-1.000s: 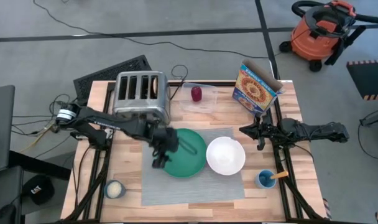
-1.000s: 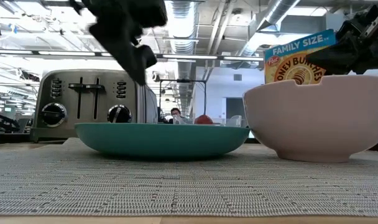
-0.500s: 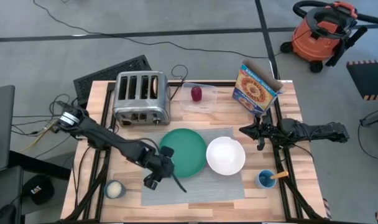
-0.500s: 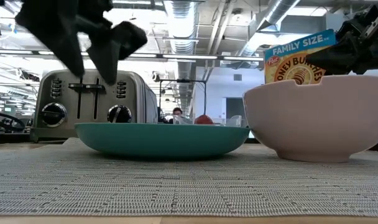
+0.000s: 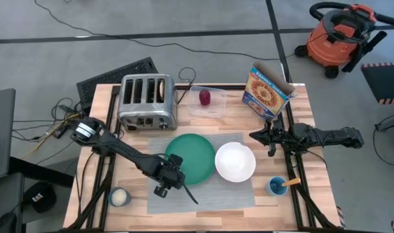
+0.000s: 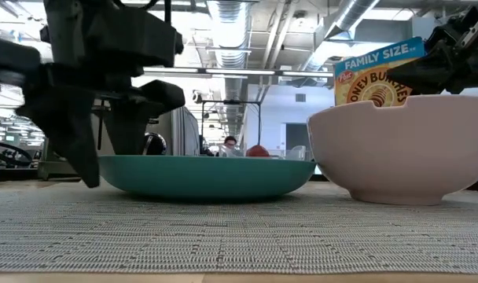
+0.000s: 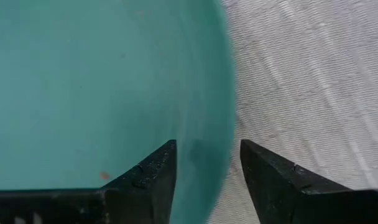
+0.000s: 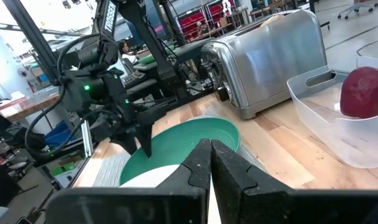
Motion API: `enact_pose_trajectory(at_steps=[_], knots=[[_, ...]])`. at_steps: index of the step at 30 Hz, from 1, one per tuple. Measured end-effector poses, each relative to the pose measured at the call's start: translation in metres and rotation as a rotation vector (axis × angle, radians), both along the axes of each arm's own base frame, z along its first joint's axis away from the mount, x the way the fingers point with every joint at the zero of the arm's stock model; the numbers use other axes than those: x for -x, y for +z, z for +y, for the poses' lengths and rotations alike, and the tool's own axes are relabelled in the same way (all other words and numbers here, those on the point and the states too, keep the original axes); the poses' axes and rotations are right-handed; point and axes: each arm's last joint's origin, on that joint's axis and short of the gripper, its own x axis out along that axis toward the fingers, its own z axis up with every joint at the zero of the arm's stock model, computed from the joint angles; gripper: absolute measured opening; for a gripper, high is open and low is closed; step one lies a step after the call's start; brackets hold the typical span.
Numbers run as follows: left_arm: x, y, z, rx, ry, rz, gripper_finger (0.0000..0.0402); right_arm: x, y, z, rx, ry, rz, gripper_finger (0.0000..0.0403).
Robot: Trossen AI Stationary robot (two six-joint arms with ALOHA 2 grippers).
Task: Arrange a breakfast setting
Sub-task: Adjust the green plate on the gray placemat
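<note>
The round teal-green plate (image 5: 196, 155) and the white bowl (image 5: 235, 162) sit side by side on the grey placemat (image 5: 210, 191). My left gripper (image 5: 172, 173) is open and low at the plate's near-left rim (image 7: 219, 118). One finger is over the plate's inside and one is outside over the mat; it also shows in the low view (image 6: 113, 165). The dark-red fruit (image 5: 204, 97) lies in a clear tray. Something tan (image 5: 162, 88) sits in a toaster slot. A wooden handle (image 5: 291, 183) sticks out of a blue cup. My right gripper (image 5: 269, 140) is shut and empty, right of the bowl. My left gripper's fingers (image 7: 153, 171) stand on either side of the plate's near-left rim, coming from above and slanting down. I cannot tell whether they touch it. The plate rests flat on the placemat.
The chrome toaster (image 5: 147, 100) stands at the far left and a cereal box (image 5: 267, 90) at the far right. The clear tray (image 5: 207, 103) lies between them. A small blue-grey cup with something white in it is at the near left, the blue cup (image 5: 277, 187) at the near right.
My left gripper has gone from above the plate's left part toward the table's near edge and down. It now stands low at the plate's near-left rim. The plate and bowl have stayed where they were.
</note>
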Motion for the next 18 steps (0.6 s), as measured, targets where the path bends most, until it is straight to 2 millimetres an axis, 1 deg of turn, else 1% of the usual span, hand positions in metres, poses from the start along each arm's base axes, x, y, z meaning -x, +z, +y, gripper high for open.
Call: enact_pose_trajectory(at_steps=[3,10,12,14,18], knots=[[0.0,-0.001,0.0,-0.002,0.019,0.005,0.0118,0.0,0.0,0.0,-0.004,0.0,0.0,0.0039],[0.0,0.0,-0.001,0.0,0.02,-0.001,0.0019,0.0,0.0,0.0,-0.008,0.0,0.001,0.0039],[0.0,0.0,-0.003,-0.008,0.016,-0.009,0.0009,0.0,0.0,0.0,-0.007,0.0,0.001,0.0039],[0.002,0.001,-0.005,-0.012,0.012,-0.001,0.0009,0.0,0.0,0.0,-0.007,0.0,0.001,0.0039],[0.004,0.014,-0.015,-0.033,0.026,0.027,0.0003,0.0,0.0,0.0,-0.007,0.0,0.002,0.0039]])
